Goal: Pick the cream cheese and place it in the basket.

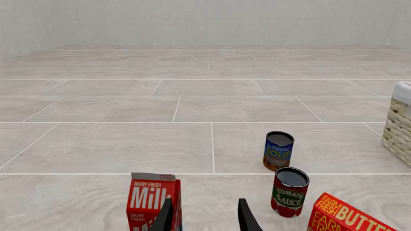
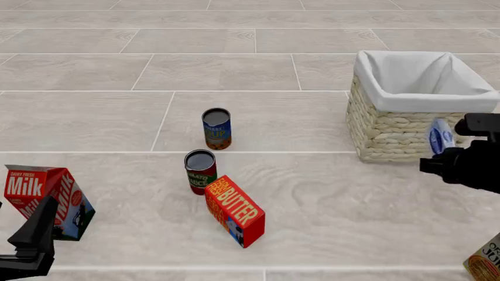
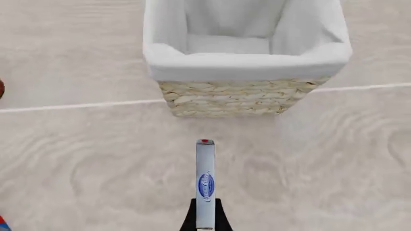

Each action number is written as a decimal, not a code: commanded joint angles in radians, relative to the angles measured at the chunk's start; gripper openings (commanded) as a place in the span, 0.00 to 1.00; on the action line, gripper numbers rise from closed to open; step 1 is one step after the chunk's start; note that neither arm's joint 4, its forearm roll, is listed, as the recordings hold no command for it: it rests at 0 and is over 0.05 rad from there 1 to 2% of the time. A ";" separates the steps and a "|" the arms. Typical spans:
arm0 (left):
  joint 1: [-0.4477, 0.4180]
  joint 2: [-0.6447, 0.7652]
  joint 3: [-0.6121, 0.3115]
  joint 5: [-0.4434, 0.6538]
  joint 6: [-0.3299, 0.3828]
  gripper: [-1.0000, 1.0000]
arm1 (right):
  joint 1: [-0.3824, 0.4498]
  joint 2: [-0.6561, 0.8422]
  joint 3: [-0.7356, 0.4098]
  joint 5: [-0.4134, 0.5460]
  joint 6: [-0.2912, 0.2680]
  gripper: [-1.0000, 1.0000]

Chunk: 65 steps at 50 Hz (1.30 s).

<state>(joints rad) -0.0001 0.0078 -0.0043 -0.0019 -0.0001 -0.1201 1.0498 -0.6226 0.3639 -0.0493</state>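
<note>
The right gripper (image 3: 205, 222) is pinching the cream cheese (image 3: 205, 185) by its thin edge, the dark fingers (image 3: 189, 219) pressing flat against both faces of the box. In the front view the right gripper (image 2: 439, 157) is holding the cheese (image 2: 441, 136) lifted off the floor, standing on edge, just in front of the basket (image 2: 390, 126) and level with its wicker wall below the rim. From the wrist camera the basket (image 3: 244, 98) is sitting straight ahead of the box, its white lining folding over the rim.

The left gripper (image 1: 204, 217) is hanging with its fingers (image 1: 246, 215) spread apart and nothing between them. In the front view the left gripper (image 2: 35, 237) is sitting low at the near left, just in front of the milk carton (image 2: 43, 196).

Near the middle of the floor the butter box (image 2: 234, 211) is lying tilted. Just behind it the tomato sauce can (image 2: 201, 171) is standing upright, and the soup can (image 2: 216, 129) is standing farther back. Part of another package (image 2: 486, 260) is showing at the near right corner.
</note>
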 commanded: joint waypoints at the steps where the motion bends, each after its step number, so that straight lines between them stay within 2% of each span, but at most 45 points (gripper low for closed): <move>1: 0.000 0.000 0.000 0.000 0.000 1.00 | -0.004 -0.021 -0.127 0.091 -0.004 0.00; 2: 0.000 0.000 0.000 0.000 0.000 1.00 | -0.005 -0.021 -0.136 0.095 -0.017 0.00; 5: 0.000 0.000 0.000 0.000 0.000 1.00 | 0.001 -0.017 -0.177 0.124 -0.009 0.00; 6: 0.000 0.000 0.000 0.000 0.000 1.00 | 0.012 -0.014 -0.192 0.136 0.006 0.00; 7: 0.000 0.000 0.000 0.000 0.000 1.00 | 0.024 -0.004 -0.224 0.158 0.053 0.00; 8: 0.000 0.000 0.000 0.000 0.000 1.00 | 0.020 -0.001 -0.248 0.174 0.058 0.00; 13: 0.000 0.000 0.000 0.000 0.000 1.00 | 0.009 0.013 -0.354 0.221 0.019 0.00; 22: 0.000 0.000 0.000 0.000 0.000 1.00 | -0.002 0.069 -0.518 0.280 0.024 0.00; 30: 0.000 0.000 0.000 0.000 0.000 1.00 | -0.007 0.134 -0.598 0.291 0.028 0.00; 33: 0.000 0.000 0.000 0.000 0.000 1.00 | -0.005 0.151 -0.609 0.293 0.007 0.00; 43: 0.000 0.000 0.000 0.000 0.000 1.00 | 0.023 0.263 -0.757 0.350 0.047 0.00; 49: 0.000 0.000 0.000 0.000 0.000 1.00 | 0.020 0.330 -0.813 0.352 0.010 0.00; 56: 0.000 0.000 0.000 0.000 0.000 1.00 | 0.023 0.398 -0.870 0.346 0.020 0.00; 65: 0.000 0.000 0.000 0.000 0.000 1.00 | 0.035 0.494 -0.981 0.400 0.025 0.00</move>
<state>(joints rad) -0.0001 0.0077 -0.0043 -0.0019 -0.0001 -0.0920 1.4485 -1.4924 0.7280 -0.0365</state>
